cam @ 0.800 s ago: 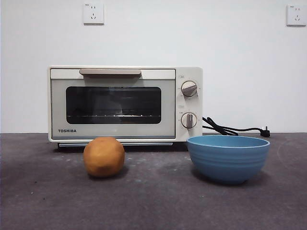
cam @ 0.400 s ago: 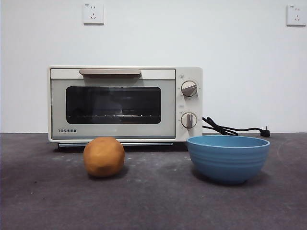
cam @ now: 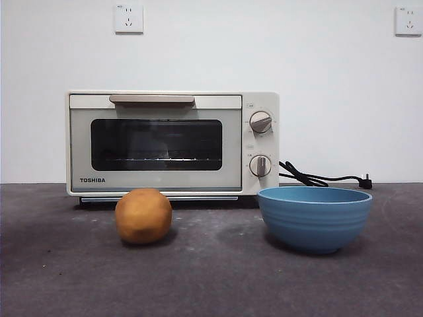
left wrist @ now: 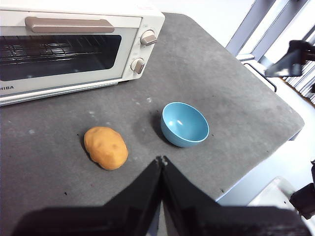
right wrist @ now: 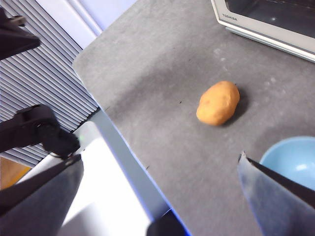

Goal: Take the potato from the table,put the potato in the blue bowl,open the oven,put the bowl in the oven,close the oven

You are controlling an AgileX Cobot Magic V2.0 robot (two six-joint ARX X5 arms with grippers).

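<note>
Nothing has moved since the earlier frames: potato [cam: 143,216], bowl [cam: 314,218] and oven [cam: 172,143] sit as before on the grey surface [cam: 218,277]. Potato and bowl stand apart, both in front of the oven, the potato before its shut glass door, the bowl before the knob side and empty. A black cord [cam: 322,177] trails beside the oven behind the bowl. From the left wrist view, the left gripper [left wrist: 162,160] hangs above the surface near the potato [left wrist: 105,147], its fingers pressed together. From the right wrist view, the right gripper [right wrist: 160,169] hangs over the surface's edge, its fingers wide apart, holding nothing.
</note>
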